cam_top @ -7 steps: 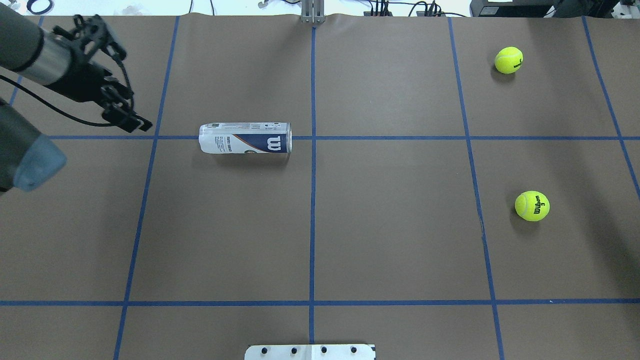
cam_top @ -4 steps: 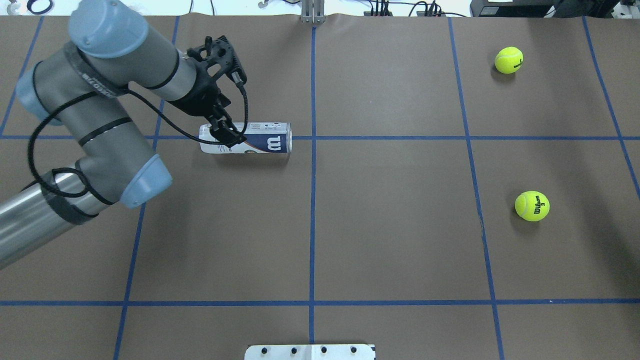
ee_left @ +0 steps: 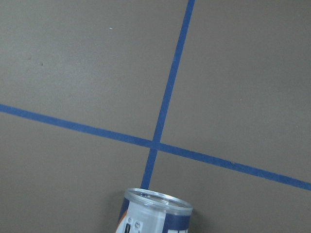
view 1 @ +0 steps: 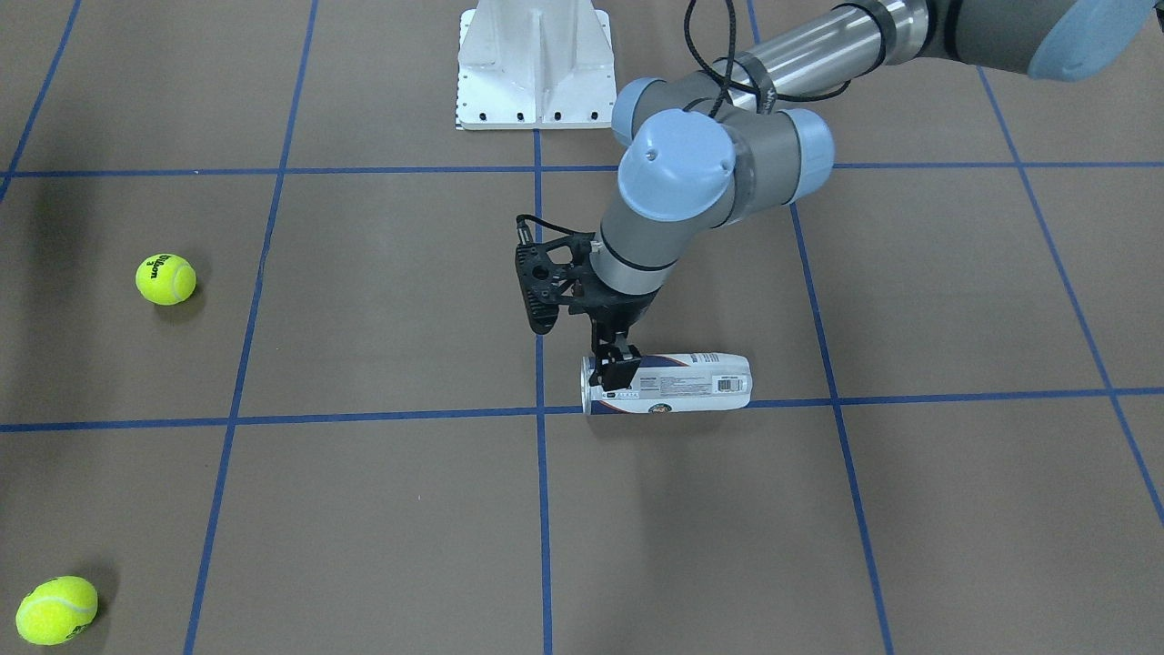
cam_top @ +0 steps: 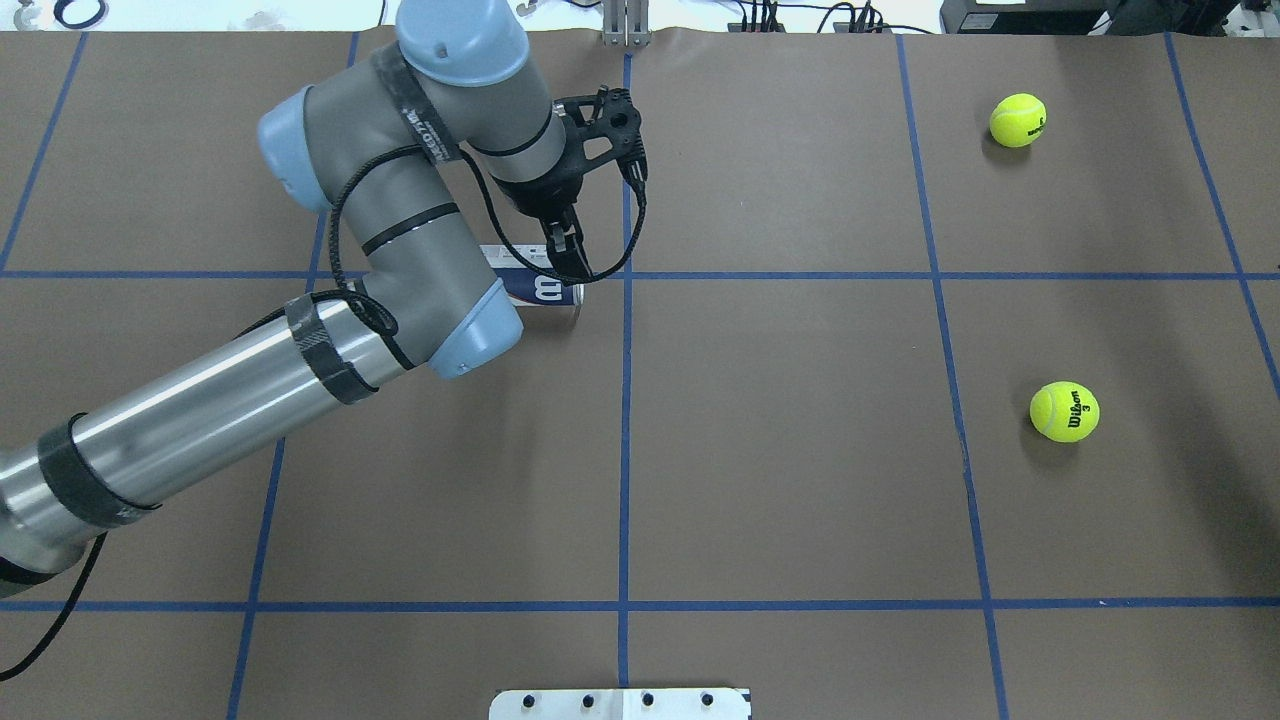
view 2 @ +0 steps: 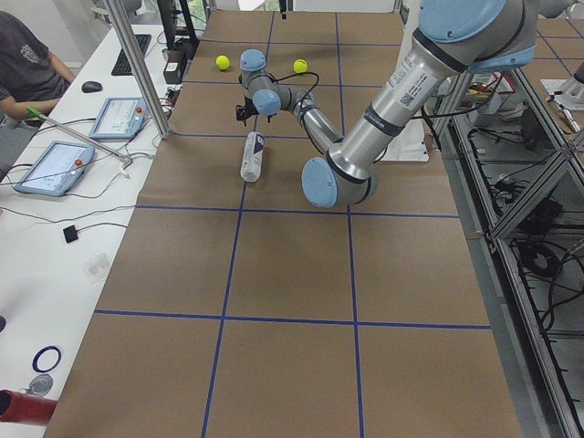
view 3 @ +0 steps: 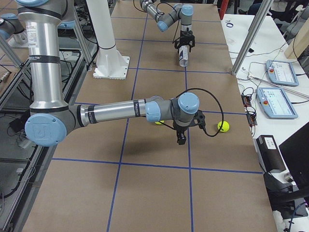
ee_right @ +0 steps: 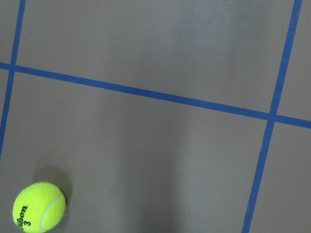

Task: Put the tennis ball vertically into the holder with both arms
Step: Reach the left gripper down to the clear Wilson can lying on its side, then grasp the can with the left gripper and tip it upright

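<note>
The holder point(view 1: 682, 384) lies on its side on the brown table, along a blue tape line. My left arm hides most of it in the overhead view point(cam_top: 545, 290), and its silver-rimmed end shows in the left wrist view point(ee_left: 155, 213). My left gripper point(view 1: 614, 368) points down over that end, looks open, and holds nothing. Two tennis balls point(cam_top: 1017, 120) point(cam_top: 1064, 411) lie on the far right of the table. The nearer one shows in the right wrist view point(ee_right: 39, 213). My right gripper point(view 3: 181, 139) hangs above the table near them; I cannot tell whether it is open.
The white pedestal base point(view 1: 534, 64) stands at the robot's edge of the table. Blue tape lines point(cam_top: 625, 400) grid the brown surface. In the side views, operators' desks hold tablets point(view 2: 119, 117) beyond the far edge.
My left arm has swung in from the table's left, and its gripper has moved along the holder to the silver-rimmed end. The holder and both balls have not moved.
</note>
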### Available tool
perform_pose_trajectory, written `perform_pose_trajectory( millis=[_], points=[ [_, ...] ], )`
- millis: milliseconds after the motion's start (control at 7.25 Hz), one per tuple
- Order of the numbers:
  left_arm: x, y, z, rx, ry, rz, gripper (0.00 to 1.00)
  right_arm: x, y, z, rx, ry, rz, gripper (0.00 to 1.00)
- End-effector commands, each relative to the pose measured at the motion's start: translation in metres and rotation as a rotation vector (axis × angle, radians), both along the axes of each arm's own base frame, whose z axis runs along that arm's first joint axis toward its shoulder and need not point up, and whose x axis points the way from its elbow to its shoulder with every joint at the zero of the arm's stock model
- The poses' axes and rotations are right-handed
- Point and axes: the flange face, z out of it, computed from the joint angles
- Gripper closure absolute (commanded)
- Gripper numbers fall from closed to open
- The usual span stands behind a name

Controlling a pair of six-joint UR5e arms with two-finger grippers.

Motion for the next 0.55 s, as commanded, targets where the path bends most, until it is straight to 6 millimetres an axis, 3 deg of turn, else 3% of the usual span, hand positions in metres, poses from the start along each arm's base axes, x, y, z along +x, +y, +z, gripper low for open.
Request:
perform_pose_trajectory(
  millis=[0,276,414],
  points=[
    [0.023,0.005,0.003,0.109,-0.095,0.044,0.01,0.003,0.016,0.012,0.049,-0.01,0.002,0.0],
    [0.047,0.023,0.011,0.182,-0.163,0.057,0.01,0.006,0.029,0.02,0.106,-0.013,0.008,0.0],
    [0.048,0.025,0.007,0.181,-0.157,0.056,0.01,0.006,0.034,0.031,0.091,-0.009,0.006,0.0]
  ],
)
